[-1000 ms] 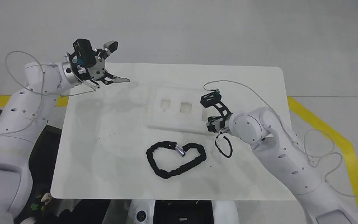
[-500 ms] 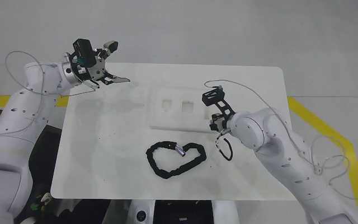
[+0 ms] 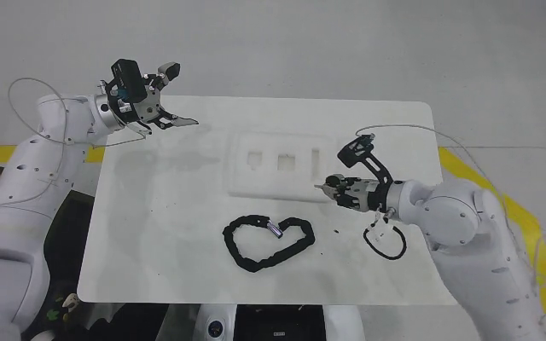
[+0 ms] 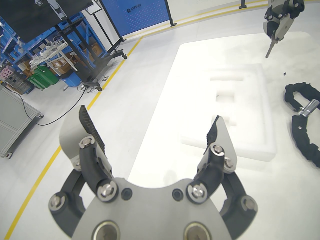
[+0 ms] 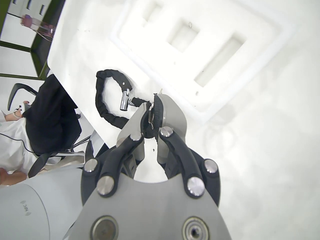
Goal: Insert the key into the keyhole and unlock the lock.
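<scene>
My right hand (image 3: pixel 329 187) clamps the key (image 4: pixel 270 48), tip pointing left toward the chain lock's chrome cylinder (image 3: pixel 274 228), which lies on the desk (image 3: pixel 153 239) leftward and nearer me; my left hand (image 3: pixel 182 95) hovers open, well apart.

The right claw (image 3: pixel 334 188), gripping a slim silver metal key (image 4: pixel 270 49), pivots sideways while its dangling black cord loop (image 3: pixel 384 242) swings rightward.

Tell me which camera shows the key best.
The left wrist view: the key sticks out of the right claw in full profile, unobstructed. In the right wrist view it is mostly buried inside that claw; in the top view it is a tiny sliver.
</scene>
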Robot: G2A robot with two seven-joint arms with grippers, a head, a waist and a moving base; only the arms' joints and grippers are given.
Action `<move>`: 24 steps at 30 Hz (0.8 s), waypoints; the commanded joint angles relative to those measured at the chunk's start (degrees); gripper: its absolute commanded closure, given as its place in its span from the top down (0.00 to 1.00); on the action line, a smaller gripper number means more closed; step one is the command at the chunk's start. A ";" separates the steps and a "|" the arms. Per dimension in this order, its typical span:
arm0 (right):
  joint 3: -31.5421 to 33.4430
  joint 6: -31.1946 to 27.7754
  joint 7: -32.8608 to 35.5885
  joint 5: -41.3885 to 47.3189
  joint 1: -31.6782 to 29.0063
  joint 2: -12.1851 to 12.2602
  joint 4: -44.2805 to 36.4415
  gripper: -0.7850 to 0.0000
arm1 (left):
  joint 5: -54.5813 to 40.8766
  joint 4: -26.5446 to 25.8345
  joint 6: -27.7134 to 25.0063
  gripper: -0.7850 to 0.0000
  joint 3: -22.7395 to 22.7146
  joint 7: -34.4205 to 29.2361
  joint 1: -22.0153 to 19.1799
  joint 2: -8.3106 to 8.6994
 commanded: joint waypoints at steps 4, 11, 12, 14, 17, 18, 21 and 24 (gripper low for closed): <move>7.86 -6.41 -6.46 4.97 -5.81 0.72 0.98 0.00 | 0.00 0.00 0.00 1.00 0.00 0.00 0.00 0.00; 15.19 -14.12 -13.18 12.02 -10.91 1.26 2.94 0.00 | 0.00 0.00 0.00 1.00 0.00 0.00 0.00 0.00; 15.96 -15.41 -13.93 12.86 -11.22 1.32 3.66 0.00 | 0.00 0.00 0.00 1.00 0.00 0.00 0.00 0.00; 16.90 -16.79 -15.57 13.87 -11.61 1.36 4.59 0.00 | 0.00 0.00 0.00 1.00 0.00 0.00 0.00 0.00; 16.90 -16.79 -15.57 13.87 -11.61 1.36 4.59 0.00 | 0.00 0.00 0.00 1.00 0.00 0.00 0.00 0.00; 16.90 -16.79 -15.57 13.87 -11.61 1.36 4.59 0.00 | 0.00 0.00 0.00 1.00 0.00 0.00 0.00 0.00; 16.90 -16.79 -15.57 13.87 -11.61 1.36 4.59 0.00 | 0.00 0.00 0.00 1.00 0.00 0.00 0.00 0.00; 16.90 -16.79 -15.57 13.87 -11.61 1.36 4.59 0.00 | -0.67 -1.56 0.62 1.00 -0.08 -0.95 0.77 -0.04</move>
